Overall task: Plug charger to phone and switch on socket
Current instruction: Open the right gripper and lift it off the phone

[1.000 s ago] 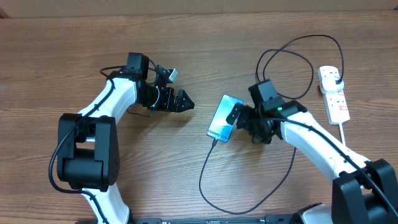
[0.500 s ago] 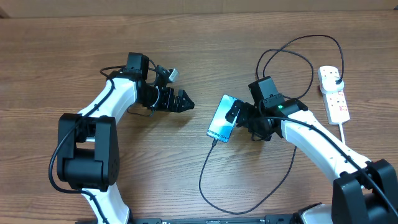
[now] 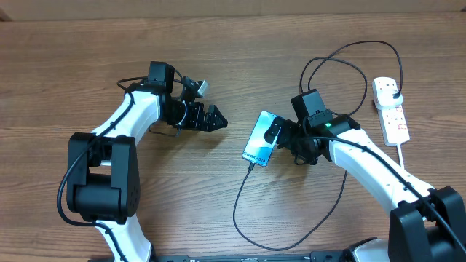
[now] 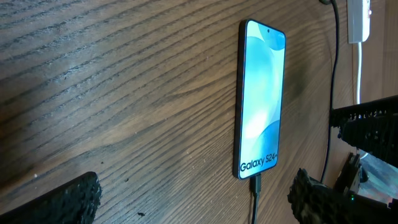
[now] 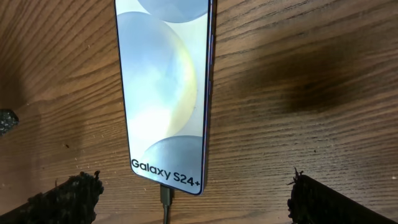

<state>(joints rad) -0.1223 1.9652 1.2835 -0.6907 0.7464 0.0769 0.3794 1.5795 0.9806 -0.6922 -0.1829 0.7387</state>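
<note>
**Desk stock, item by item: phone cabled, socket not yet switched**

1. Desk [image 3: 73, 58]. Brown wood grain; carries everything below.
2. Socket [image 3: 397, 125]. White strip at the right edge of the desk, well apart from both arms. Its long axis runs roughly from far to near, slightly slanted. Red-marked switches show, but their settings are too small to tell. No writing can be read on it. A white cord [image 3: 403, 156] leaves its near end.
3. Phone [image 3: 258, 145]. Lies flat and face up between the two arms, screen lit, long axis slanted. The screen reads "Galaxy S24+" at its near end.
4. Charger [image 3: 234, 211]. Thin black cable; its tip sits in the near end of the phone. It loops across the near desk and back to a white plug [image 3: 394, 91] in the far outlet of the socket.
5. Right claw [image 3: 274, 133]. Released and empty; it hangs over the phone's right edge, fingers spread clear of both sides.
6. Left claw [image 3: 217, 118]. Released and empty, to the left of the phone and apart from it.

Judgement: the plugging step looks finished, so the switch remains. The socket lies to the right of the right claw and a little farther out. That arm is much the nearer, and the likely switch is the one beside the plug.
</note>
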